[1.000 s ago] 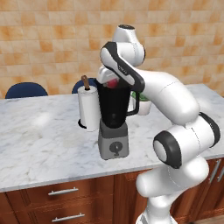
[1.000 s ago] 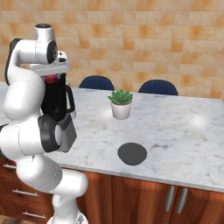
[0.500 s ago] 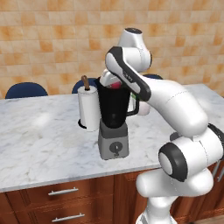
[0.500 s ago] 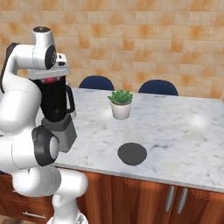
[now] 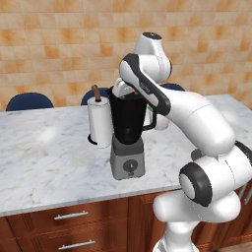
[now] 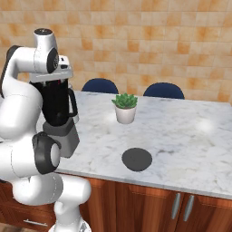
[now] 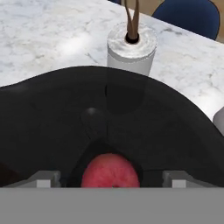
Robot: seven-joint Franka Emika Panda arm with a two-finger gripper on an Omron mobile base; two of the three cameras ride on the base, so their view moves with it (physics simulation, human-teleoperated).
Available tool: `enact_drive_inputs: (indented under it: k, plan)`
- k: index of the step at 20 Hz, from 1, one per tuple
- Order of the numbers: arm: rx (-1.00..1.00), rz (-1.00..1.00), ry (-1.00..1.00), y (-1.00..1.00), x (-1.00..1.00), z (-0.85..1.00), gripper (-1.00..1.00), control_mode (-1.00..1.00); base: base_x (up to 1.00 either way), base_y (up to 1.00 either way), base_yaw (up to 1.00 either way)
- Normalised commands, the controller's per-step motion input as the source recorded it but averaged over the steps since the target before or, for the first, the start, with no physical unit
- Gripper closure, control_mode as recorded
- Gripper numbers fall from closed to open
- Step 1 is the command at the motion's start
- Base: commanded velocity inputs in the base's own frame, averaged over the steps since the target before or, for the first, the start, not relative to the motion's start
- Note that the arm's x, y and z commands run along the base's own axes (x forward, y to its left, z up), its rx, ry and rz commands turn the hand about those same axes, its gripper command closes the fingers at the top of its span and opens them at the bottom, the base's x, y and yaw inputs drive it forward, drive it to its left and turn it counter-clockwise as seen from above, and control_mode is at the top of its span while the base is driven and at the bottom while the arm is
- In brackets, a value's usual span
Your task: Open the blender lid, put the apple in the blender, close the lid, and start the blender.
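Note:
The blender (image 5: 128,133) stands on the marble counter, a black jar on a grey base with a round knob; it also appears at the left as the blender (image 6: 58,108). Its top has no lid on it. My gripper (image 5: 124,92) hovers right over the jar's mouth, and the same gripper (image 6: 53,80) sits on the jar's rim line. From the hand camera, the red apple (image 7: 111,169) lies inside the dark jar, below the gripper (image 7: 111,180), whose fingers stand wide of it, open. The blender lid (image 6: 137,159) lies flat on the counter near the front edge.
A white paper-towel roll (image 5: 100,123) stands close to the jar's left side, seen from above as the roll (image 7: 131,47). A potted plant (image 6: 125,107) sits mid-counter. Blue chairs (image 6: 163,90) stand behind the counter. Wooden drawers (image 5: 69,226) run below it.
The red apple that showed at the jar's mouth under the hand has gone down out of the base views. The arm's elbow has swung to the right; the blender and lid have not moved.

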Motion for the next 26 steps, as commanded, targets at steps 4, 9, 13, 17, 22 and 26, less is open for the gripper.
enact_drive_inputs:
  k: [4, 9, 13, 17, 22, 26]
  plan:
    - [0.0, 0.0, 0.01, 0.0, -0.03, 0.02, -1.0, -1.0, 0.0, 0.0, 0.0]
    - [0.0, 0.0, -0.03, 0.0, -0.34, 0.52, -1.0, -1.0, 0.0, 0.0, 0.0]
    - [0.0, 0.0, -0.12, -0.06, -0.71, 0.49, -1.0, -1.0, 0.0, 0.0, 0.0]
    - [0.03, -0.06, -0.13, -0.49, -0.98, -0.12, -1.0, -1.0, 0.0, 0.0, 0.0]
    - [0.04, -0.09, -0.12, -0.96, -0.76, -0.27, -1.0, -1.0, 0.0, 0.0, 0.0]
    - [0.05, -0.12, -0.08, -1.0, -0.53, -0.48, -1.0, -1.0, 0.0, 0.0, 0.0]
